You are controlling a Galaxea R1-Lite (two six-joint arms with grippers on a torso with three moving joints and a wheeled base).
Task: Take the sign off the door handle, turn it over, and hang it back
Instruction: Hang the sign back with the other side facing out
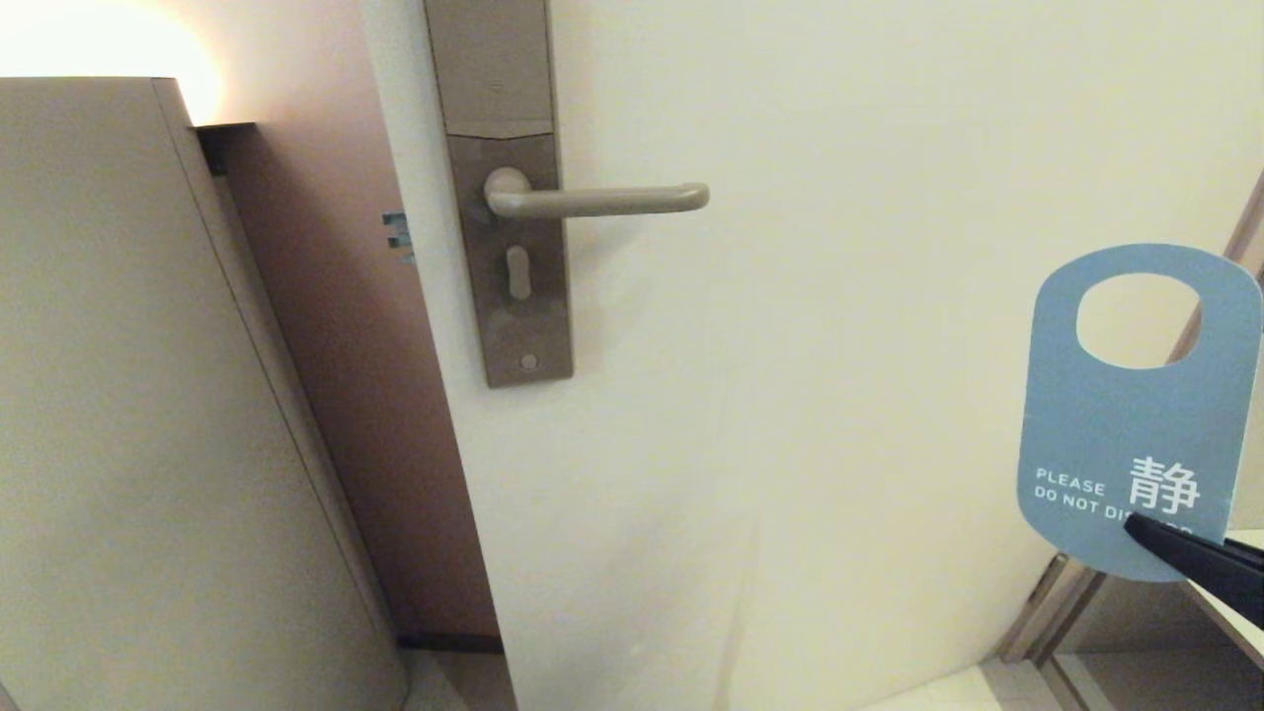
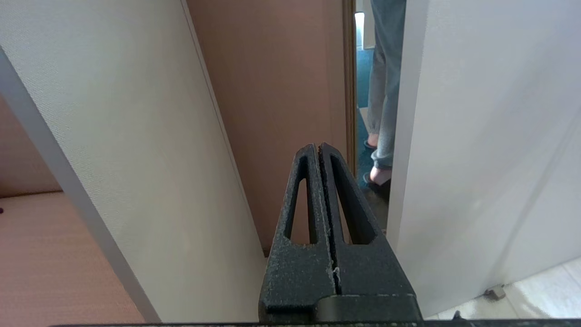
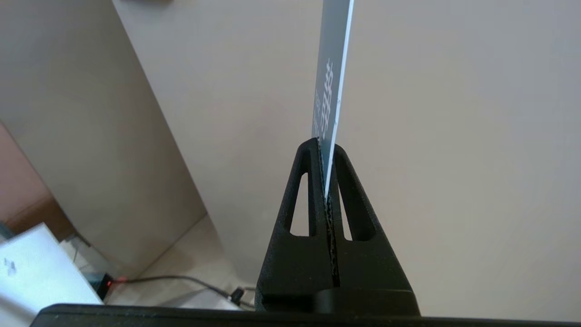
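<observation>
In the head view, the door handle [image 1: 597,199] juts level from its tall brownish backplate [image 1: 504,188] on the pale door [image 1: 839,444], and nothing hangs on it. The sign [image 1: 1136,415] is off to the right and lower, well apart from the handle, held upright with its blue side and white "PLEASE DO NOT DISTURB" lettering facing the camera and its round hole at the top. The right pincer [image 1: 1145,526] enters from the lower right edge and grips the sign at its bottom corner.

In the left wrist view, the left pincer [image 2: 318,147] is clenched on nothing, its two black fingers pressed together. It points at the gap between a pale panel and the door's edge, where a person's legs [image 2: 386,91] in grey trousers stand beyond.

In the right wrist view, the right pincer [image 3: 326,144] is clamped on the sign [image 3: 333,68], which is seen edge-on and rises straight out from between the fingertips in front of the door.
</observation>
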